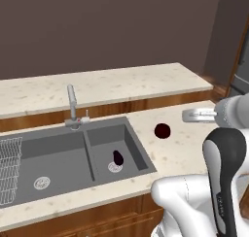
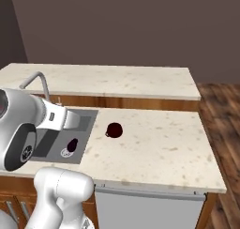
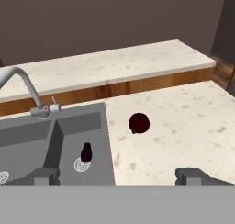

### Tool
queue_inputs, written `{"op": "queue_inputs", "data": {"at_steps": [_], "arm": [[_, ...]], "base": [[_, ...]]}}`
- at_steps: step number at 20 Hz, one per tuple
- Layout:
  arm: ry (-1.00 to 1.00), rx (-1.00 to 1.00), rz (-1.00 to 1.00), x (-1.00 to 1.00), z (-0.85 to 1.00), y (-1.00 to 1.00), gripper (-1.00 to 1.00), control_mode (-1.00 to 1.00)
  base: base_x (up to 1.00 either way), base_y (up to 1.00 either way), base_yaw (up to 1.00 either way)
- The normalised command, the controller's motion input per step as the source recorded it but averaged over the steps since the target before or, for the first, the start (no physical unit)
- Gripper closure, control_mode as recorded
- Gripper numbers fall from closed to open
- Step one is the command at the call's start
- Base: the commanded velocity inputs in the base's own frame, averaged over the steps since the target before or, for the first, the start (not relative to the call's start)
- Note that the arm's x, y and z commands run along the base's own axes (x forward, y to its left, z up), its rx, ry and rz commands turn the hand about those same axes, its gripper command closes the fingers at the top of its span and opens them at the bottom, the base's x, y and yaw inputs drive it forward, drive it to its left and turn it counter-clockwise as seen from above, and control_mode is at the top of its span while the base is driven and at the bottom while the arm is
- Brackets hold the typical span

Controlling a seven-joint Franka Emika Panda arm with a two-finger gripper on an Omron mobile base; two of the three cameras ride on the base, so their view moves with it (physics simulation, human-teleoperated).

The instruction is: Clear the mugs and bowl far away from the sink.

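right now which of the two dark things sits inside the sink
The dark purple eggplant by the right basin's round drain; the maroon mug stands on the speckled counter beside the sink.

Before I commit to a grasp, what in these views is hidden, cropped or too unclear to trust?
- Sink: left base view's edge crops its left basin and wire rack; in the right base view the arm covers most of it.
- Dark eggplant in the basin: too small to tell pose.
- Dark mug on the counter: handle direction unclear.
- Gripper: open, hand view shows just the fingertips.
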Motion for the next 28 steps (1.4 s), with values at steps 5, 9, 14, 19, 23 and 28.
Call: {"op": "queue_inputs", "data": {"at_steps": [5,9,14,19,23,28], "arm": [[0.1,0.0,-0.06,0.3,-0.12,-0.05,-1.0,-1.0],[0.07,-0.02,-0.19,0.51,-0.07,0.01,-1.0,-1.0],[0.09,0.03,-0.06,0.34,-0.15,0.0,-1.0,-1.0],[0.22,0.05,-0.06,0.21,-0.46,0.0,-1.0,-1.0],[0.19,0.04,-0.07,0.29,-0.28,0.0,-1.0,-1.0],[0.14,0.0,-0.12,0.32,-0.26,0.0,-1.0,-1.0]], "base": [[0.08,-0.05,0.0],[0.0,0.0,0.0],[0.0,0.0,0.0],[0.0,0.0,0.0],[0.0,0.0,0.0],[0.0,0.0,0.0]]}}
